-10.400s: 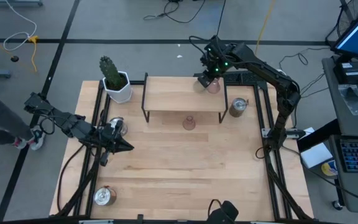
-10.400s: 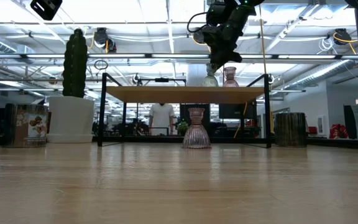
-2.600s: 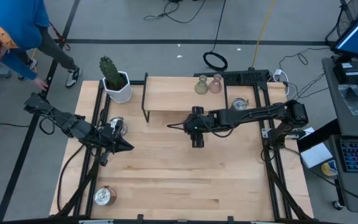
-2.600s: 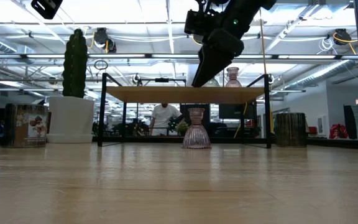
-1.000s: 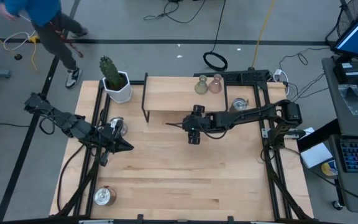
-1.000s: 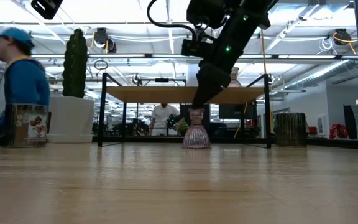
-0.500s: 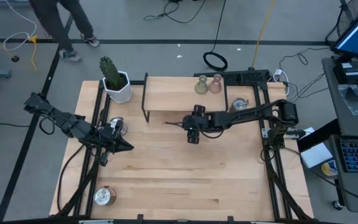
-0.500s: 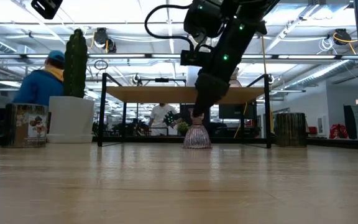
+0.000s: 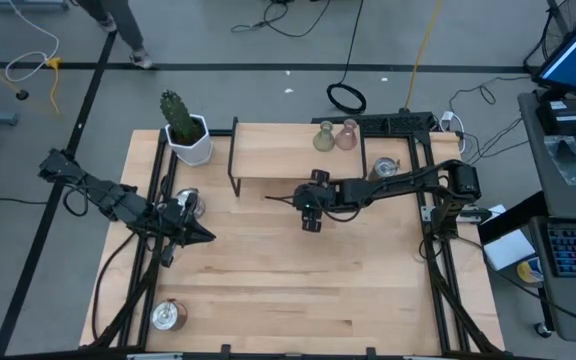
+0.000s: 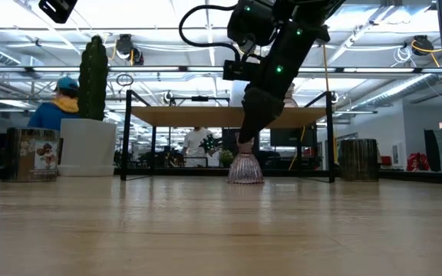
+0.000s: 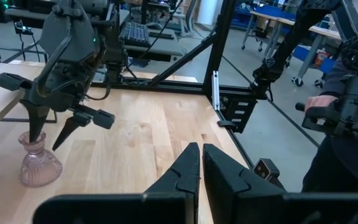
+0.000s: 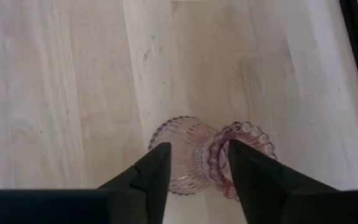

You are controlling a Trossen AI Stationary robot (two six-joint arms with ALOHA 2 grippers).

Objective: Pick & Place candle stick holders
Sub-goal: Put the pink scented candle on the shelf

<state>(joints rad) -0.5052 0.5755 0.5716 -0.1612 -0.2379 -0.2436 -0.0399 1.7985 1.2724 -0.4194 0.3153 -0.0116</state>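
Open jaws of the right gripper (image 12: 194, 168) straddle the pink holder (image 12: 197, 152) under the shelf's (image 9: 268, 160) front edge; centre on its neck, then squeeze gently.

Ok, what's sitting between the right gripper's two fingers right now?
The pale pink candle stick holder: in the right wrist view its neck and beaded rim sit between the right gripper's open fingers. The left wrist view shows one finger at its neck.

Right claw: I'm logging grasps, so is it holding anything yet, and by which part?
Nothing is held. The right claw is open, its fingers straddling the neck of the pale pink ribbed glass candle stick holder without gripping it.
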